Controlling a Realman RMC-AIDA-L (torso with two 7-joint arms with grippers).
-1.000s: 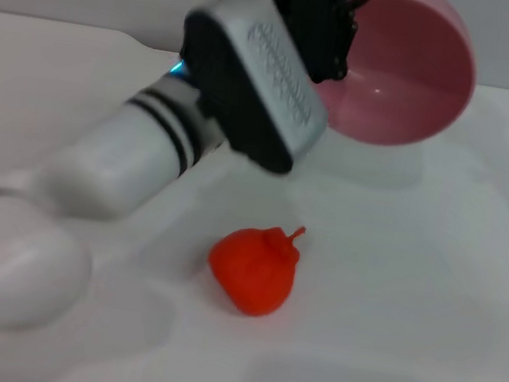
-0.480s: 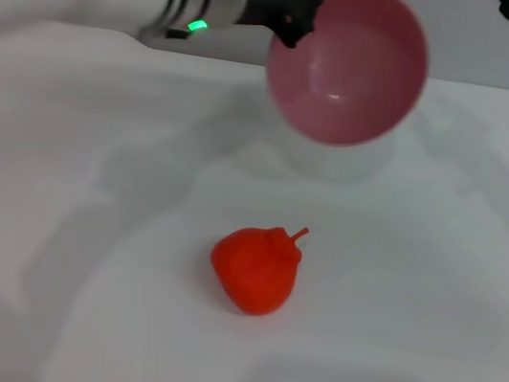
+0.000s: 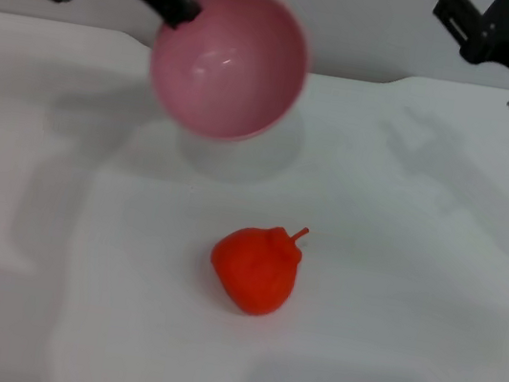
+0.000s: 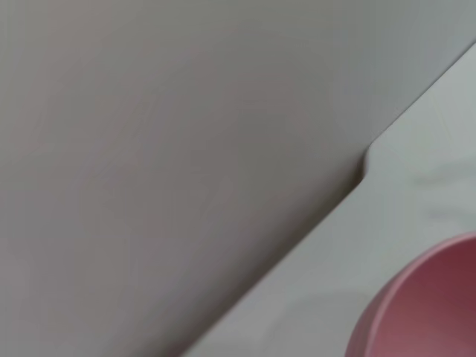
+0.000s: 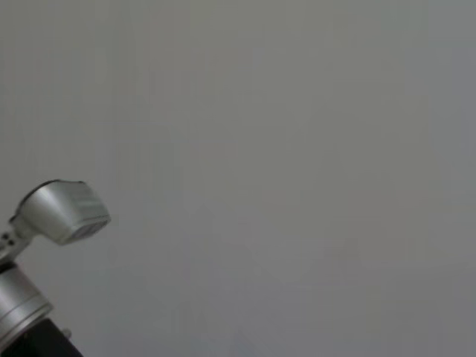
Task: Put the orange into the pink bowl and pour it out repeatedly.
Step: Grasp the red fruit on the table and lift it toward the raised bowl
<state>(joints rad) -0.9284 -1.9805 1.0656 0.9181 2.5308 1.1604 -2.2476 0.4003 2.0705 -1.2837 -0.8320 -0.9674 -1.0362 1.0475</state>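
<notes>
**Pink bowl held tipped in the air, orange on the table**

The pink bowl (image 3: 228,63) is held above the white table (image 3: 416,275) by the left gripper (image 3: 178,10), whose dark fingers are closed on the bowl's rim at the far left of the scene. The bowl is tilted, its opening turned toward the camera, and nothing is seen inside it. A soft shadow is cast on the table just beneath it. In the left wrist view only a curved part of the bowl's wall is shown.

The orange (image 3: 255,267) is seen lying on the table, nearer the robot than the bowl and well apart from it, its small stem pointing up and to the right.

The right gripper (image 3: 461,15) is raised at the upper right, away from both things; its fingers are partly open.
</notes>
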